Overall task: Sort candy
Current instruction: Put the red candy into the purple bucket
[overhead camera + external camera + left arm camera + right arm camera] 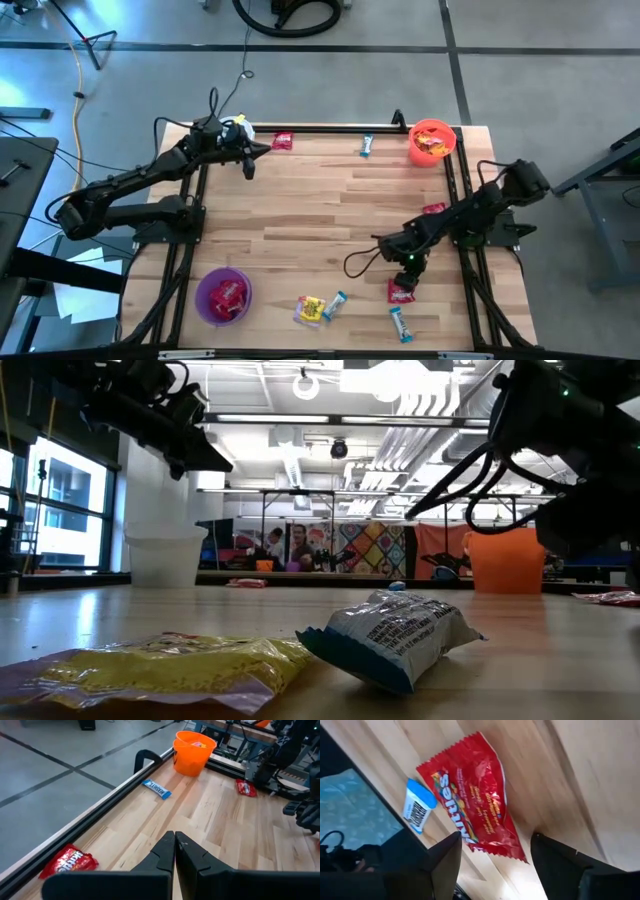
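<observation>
My right gripper (405,272) is open, near the table's right near corner, just above a red candy pack (470,800) that lies flat on the table (320,215). In the right wrist view its fingers (447,857) stand on either side of the pack's end. A light-blue candy (417,810) lies beside the pack. My left gripper (250,163) is shut and empty at the far left, raised, next to the white bucket (238,130). Another red candy (67,862) lies near it by the far rail.
The orange bucket (432,142) stands at the far right with candy in it, and the purple bucket (223,296) at the near left holds red candy. Loose candy: light-blue (366,146) at the far edge, red (433,208) at the right, yellow (310,310) and light-blue (400,323) near the front.
</observation>
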`<action>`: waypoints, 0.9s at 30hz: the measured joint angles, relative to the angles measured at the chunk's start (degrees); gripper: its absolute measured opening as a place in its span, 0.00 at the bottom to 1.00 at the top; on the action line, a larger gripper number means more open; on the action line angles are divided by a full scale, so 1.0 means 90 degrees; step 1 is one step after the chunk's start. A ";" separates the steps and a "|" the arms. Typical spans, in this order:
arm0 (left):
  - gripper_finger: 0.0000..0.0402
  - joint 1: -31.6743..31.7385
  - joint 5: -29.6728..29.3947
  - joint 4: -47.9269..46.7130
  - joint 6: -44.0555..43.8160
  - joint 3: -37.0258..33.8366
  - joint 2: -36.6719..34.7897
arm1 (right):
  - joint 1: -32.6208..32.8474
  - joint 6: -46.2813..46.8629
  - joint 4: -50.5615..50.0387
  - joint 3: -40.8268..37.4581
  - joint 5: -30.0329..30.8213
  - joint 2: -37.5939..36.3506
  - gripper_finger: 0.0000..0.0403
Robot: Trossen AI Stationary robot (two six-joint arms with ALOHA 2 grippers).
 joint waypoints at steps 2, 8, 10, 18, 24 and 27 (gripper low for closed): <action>0.00 0.0000 -0.0002 -0.0041 0.0000 0.0000 0.0000 | 0.0002 0.0068 0.0217 -0.0084 -0.0039 0.0002 0.55; 0.00 0.0000 -0.0005 -0.0146 0.0000 0.0000 0.0000 | 0.0017 0.0015 0.0309 -0.0105 0.0005 0.0030 0.34; 0.00 0.0000 -0.0007 -0.0141 0.0000 0.0000 0.0000 | 0.0019 0.0026 0.0322 -0.0107 0.0050 0.0038 0.24; 0.00 0.0000 -0.0010 -0.0141 -0.0075 0.0000 0.0000 | -0.0056 0.0381 0.0680 -0.0087 0.0119 -0.0165 0.04; 0.00 0.0006 0.0111 -0.0136 -0.0461 0.0000 0.0010 | -0.0415 0.0999 0.0356 0.0356 0.0944 -0.1021 0.01; 0.00 0.0044 0.0539 -0.0120 -0.0600 0.0000 0.0032 | -0.0787 0.1049 -0.0116 0.0876 0.1983 -0.1330 0.00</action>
